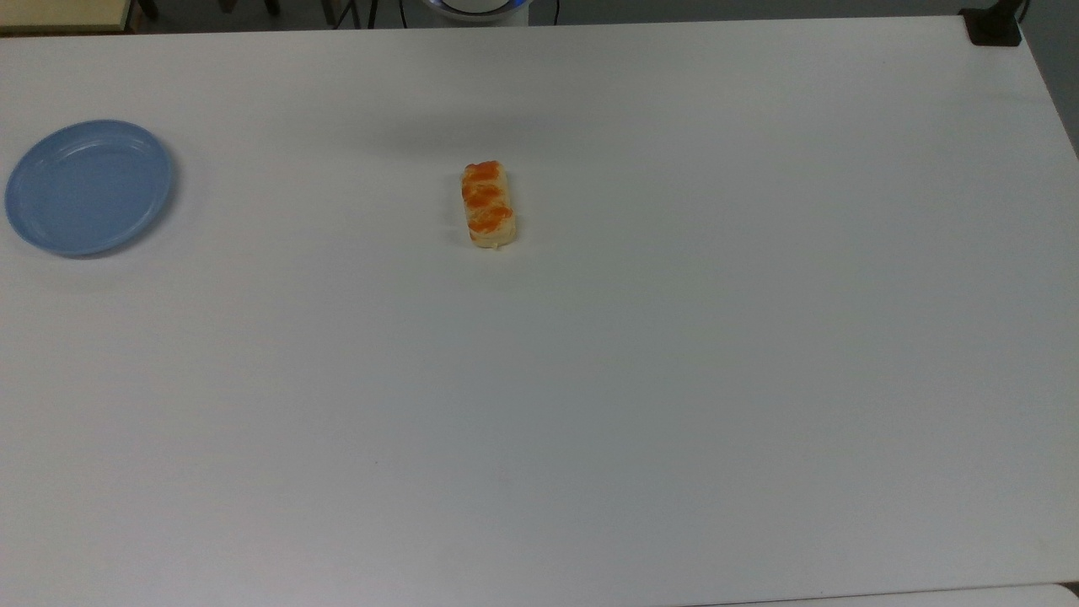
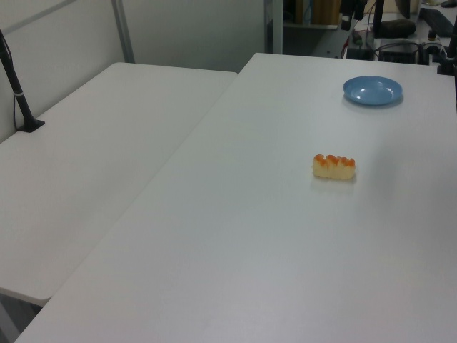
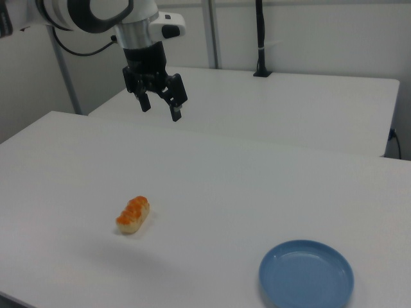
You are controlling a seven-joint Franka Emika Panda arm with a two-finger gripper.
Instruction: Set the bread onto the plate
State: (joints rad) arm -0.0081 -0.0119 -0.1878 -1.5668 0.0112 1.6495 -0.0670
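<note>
The bread (image 1: 488,205) is a small pale roll with orange stripes, lying alone near the middle of the white table; it also appears as the bread (image 2: 334,166) and the bread (image 3: 133,215). The light-blue plate (image 1: 88,186) sits bare at the top view's far left, well apart from the roll, also seen as the plate (image 2: 372,90) and the plate (image 3: 306,274). In the right view my gripper (image 3: 160,110) hangs open high above the table, up and behind the bread, with nothing between its fingers.
A second white table (image 2: 93,164) adjoins the work table on the left view's left. A black post on a base (image 2: 20,96) stands on it. A black clamp (image 1: 993,27) sits at the top view's upper right corner.
</note>
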